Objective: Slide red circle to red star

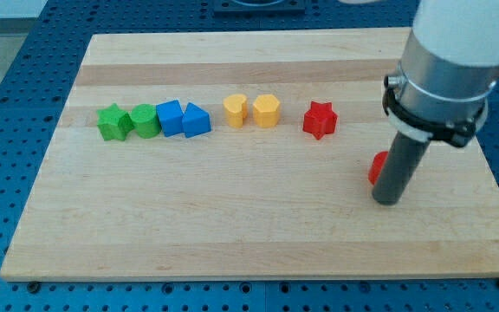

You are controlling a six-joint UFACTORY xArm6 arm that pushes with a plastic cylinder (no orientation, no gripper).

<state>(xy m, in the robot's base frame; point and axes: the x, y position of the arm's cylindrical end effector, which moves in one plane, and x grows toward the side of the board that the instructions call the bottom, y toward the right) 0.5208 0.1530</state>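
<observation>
The red star [320,120] lies on the wooden board [232,225], right of the middle. The red circle [376,167] lies lower and to the right of the star, mostly hidden behind my rod; only its left edge shows. My tip [388,200] rests on the board, touching or just in front of the red circle's right side, to the lower right of the red star.
A row of blocks lies left of the star: a green star [113,122], a green circle [145,120], a blue cube [170,117], a blue triangle [196,120], a yellow heart [235,110] and a yellow hexagon [266,111]. The board's right edge is near my rod.
</observation>
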